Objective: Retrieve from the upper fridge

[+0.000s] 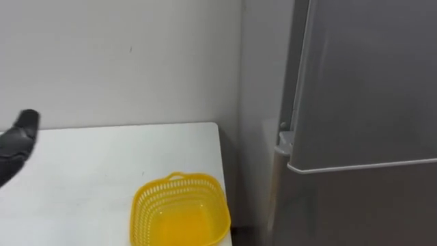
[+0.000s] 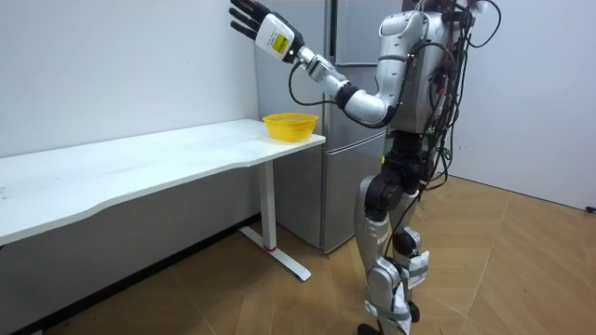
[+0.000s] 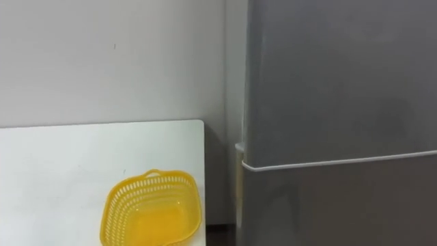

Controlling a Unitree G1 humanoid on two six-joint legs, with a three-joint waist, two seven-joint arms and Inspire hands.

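Left hand (image 2: 253, 19), fingers straight and empty, hovers well left of the fridge (image 1: 355, 205) (shut); it is best brought across to the upper door (image 1: 369, 82) edge.

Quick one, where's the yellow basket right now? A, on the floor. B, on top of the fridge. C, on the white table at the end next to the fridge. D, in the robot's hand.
C: the yellow basket sits on the white table, at its corner beside the fridge.
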